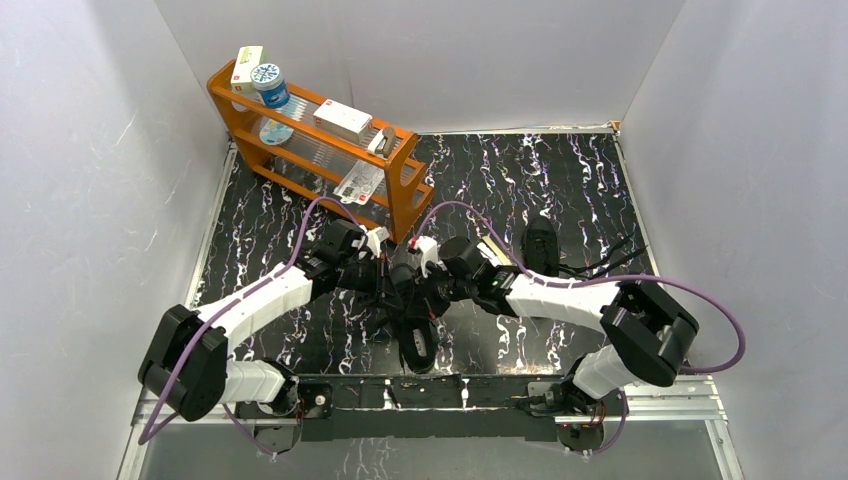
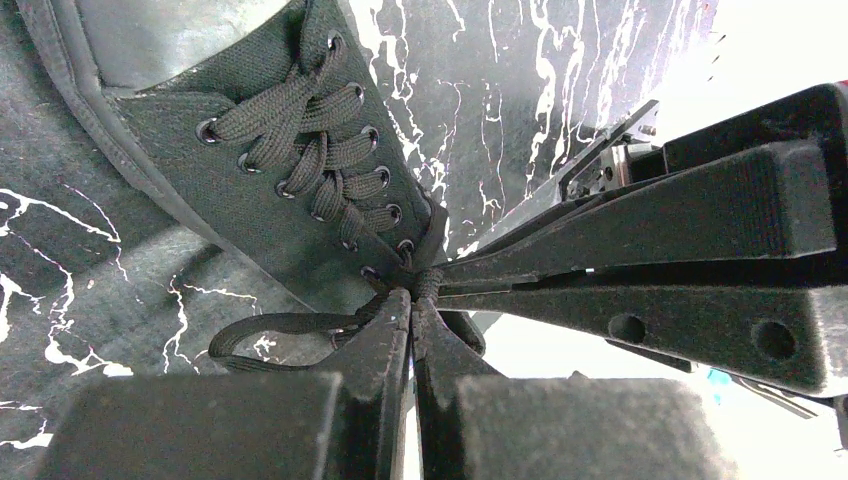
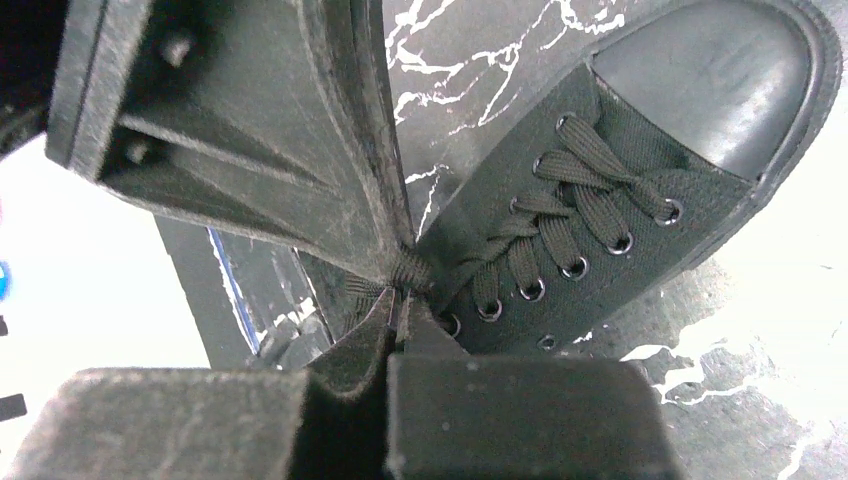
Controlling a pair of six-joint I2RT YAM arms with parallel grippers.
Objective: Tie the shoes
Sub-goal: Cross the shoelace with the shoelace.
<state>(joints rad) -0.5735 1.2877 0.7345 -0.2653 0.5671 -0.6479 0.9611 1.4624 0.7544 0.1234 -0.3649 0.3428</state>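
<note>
Tips meeting, left pincer (image 2: 411,305) and right pincer (image 3: 400,312) both clenched on the limp, thin, probably slippery lace (image 2: 270,325) of the light canvas shoe (image 2: 250,200) just ahead of them; best held near the knot.

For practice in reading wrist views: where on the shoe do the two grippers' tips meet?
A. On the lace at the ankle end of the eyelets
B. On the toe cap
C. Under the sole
A: the left gripper and right gripper, both shut, pinch the lace at the ankle end of the shoe, far from its toe cap.
</note>
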